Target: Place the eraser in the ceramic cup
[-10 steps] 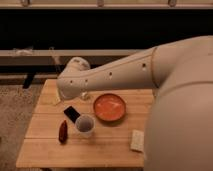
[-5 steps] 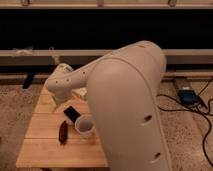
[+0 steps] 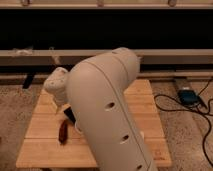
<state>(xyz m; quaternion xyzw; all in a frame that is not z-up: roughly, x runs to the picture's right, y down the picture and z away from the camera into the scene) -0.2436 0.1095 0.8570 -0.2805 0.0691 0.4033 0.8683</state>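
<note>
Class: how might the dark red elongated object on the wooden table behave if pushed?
The dark red object lies flat, long and narrow, so a push near one end would probably swing it round, not tip it. It looks straight on the wooden table, suggesting stiffness. The gripper sits just beyond its upper end, largely hidden by the arm.

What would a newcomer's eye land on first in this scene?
A bulky white robot arm fills the middle, hiding much of the light wooden table. Its gripper hangs off the arm's pale end over the table's left side as seen, near a dark red elongated object. Black cables lie on the speckled floor at right.
</note>
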